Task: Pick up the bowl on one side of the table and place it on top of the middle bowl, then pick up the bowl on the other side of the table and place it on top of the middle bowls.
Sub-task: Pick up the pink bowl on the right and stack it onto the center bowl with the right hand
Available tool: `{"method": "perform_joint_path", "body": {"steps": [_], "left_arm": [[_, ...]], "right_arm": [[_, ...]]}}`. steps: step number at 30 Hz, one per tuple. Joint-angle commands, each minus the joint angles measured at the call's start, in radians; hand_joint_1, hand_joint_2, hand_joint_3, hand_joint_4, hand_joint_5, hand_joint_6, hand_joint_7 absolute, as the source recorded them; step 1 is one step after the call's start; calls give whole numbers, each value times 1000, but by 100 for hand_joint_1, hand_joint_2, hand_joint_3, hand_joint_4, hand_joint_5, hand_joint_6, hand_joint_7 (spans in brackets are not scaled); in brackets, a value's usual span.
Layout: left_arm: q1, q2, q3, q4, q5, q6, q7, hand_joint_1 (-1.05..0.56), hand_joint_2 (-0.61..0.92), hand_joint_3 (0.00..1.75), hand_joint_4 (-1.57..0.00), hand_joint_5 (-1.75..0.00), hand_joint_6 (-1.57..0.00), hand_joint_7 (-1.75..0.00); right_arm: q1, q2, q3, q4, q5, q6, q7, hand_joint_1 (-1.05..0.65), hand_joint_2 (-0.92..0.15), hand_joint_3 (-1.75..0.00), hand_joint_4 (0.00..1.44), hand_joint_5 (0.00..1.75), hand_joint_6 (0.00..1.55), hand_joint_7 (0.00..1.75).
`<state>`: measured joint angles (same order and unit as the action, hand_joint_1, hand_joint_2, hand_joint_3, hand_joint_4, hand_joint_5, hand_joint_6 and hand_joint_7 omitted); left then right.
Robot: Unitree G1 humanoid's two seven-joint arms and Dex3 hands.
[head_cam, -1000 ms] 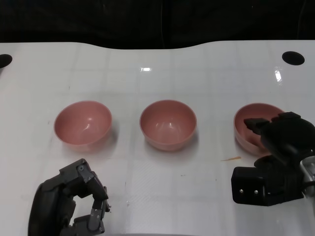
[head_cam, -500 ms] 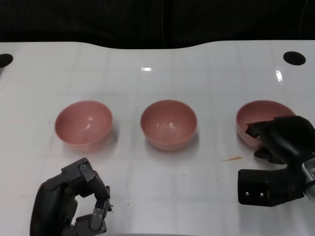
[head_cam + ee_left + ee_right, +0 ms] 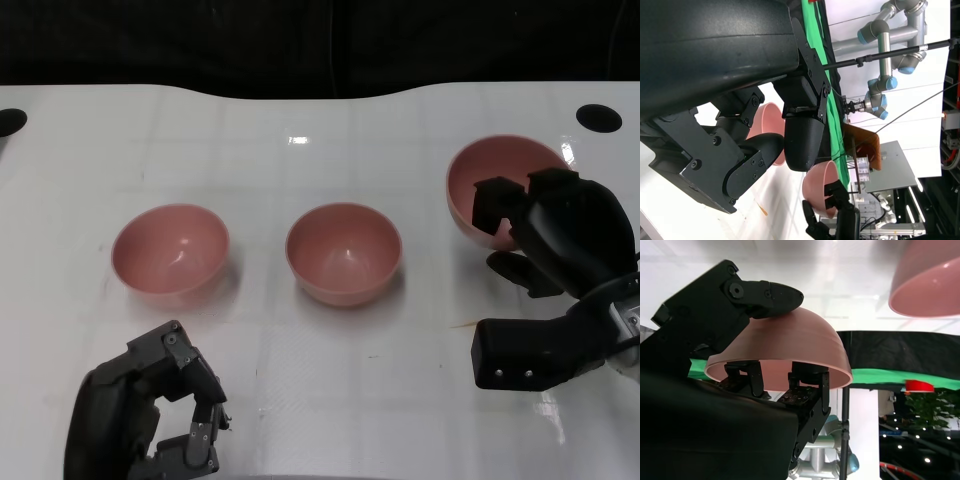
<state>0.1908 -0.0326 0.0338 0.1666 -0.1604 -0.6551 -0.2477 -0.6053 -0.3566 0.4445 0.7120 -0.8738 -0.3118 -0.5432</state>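
Right hand (image 3: 545, 225) over bowl (image 3: 480, 180) rim

3 pink bowls (image 3: 170, 250) (image 3: 343, 252) (image 3: 487, 180), 2 black hands (image 3: 150, 415) (image 3: 560, 235), 1 white table (image 3: 320, 120)

white table (image 3: 300, 110) — black holes (image 3: 598, 117), orange speck (image 3: 468, 323)

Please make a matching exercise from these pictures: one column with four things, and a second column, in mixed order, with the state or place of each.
Things:
1. right bowl
2. middle bowl
3. left hand
4. small orange scrap

States or places:
A. holds nothing, low at the table's near edge
B. lies on the table below the lifted bowl
C. held tilted in the right hand
D. rests upright between the other two bowls

Pairs: 1-C, 2-D, 3-A, 4-B
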Motion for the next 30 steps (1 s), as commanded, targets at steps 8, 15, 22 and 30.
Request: {"method": "perform_joint_path", "body": {"steps": [8, 15, 22, 30], "left_arm": [[2, 6, 3, -11, 6, 8, 17, -10, 38, 142, -89, -174, -86, -149], [3, 5, 3, -7, 20, -6, 22, -9, 38, 142, -89, -174, -86, -149], [4, 2, 1, -7, 22, -12, 25, -11, 37, 142, -89, -173, -86, -148], [10, -8, -3, -12, 36, -20, 34, -12, 38, 138, -88, -174, -86, -148]], "right_arm": [[-11, 25, -9, -279, 79, -62, 190, -21, -41, -119, 93, 175, 75, 173], [-54, 75, 11, -217, 69, -111, 185, -22, -41, -121, 96, 175, 76, 172], [-88, 123, 35, -139, 68, -136, 191, -21, -40, -120, 94, 175, 74, 174], [-145, 186, 82, 34, 58, -171, 154, -21, -41, -116, 94, 175, 75, 175]]}}
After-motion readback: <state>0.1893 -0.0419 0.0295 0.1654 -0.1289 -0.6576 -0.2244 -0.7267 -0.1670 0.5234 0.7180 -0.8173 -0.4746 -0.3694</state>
